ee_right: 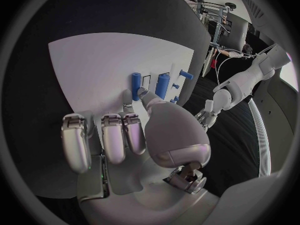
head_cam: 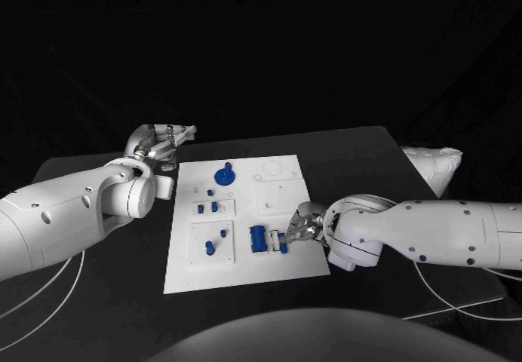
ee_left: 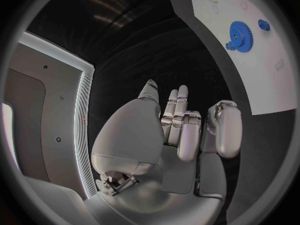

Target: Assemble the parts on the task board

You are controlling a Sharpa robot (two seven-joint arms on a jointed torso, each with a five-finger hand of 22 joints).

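Note:
The white task board (head_cam: 245, 260) lies in the middle of the black table. A blue gear (head_cam: 224, 176) (ee_left: 239, 33) sits near its far edge, and small blue pegs (head_cam: 209, 207) stand in the plates on its left side. A blue block (head_cam: 259, 237) (ee_right: 162, 85) stands near the board's right edge. Just right of it my right hand (head_cam: 302, 228) (ee_right: 147, 135) pinches a slim blue part (head_cam: 283, 243) (ee_right: 135, 86) at its fingertips, the other fingers curled in. My left hand (head_cam: 161, 143) (ee_left: 181, 130) hovers off the board's far left corner, fingers loosely extended and holding nothing.
A white cloth bundle (head_cam: 435, 167) lies at the table's right edge. Cables (head_cam: 457, 305) run along the near right and near left of the table. Black table surface (head_cam: 359, 166) lies bare on both sides of the board.

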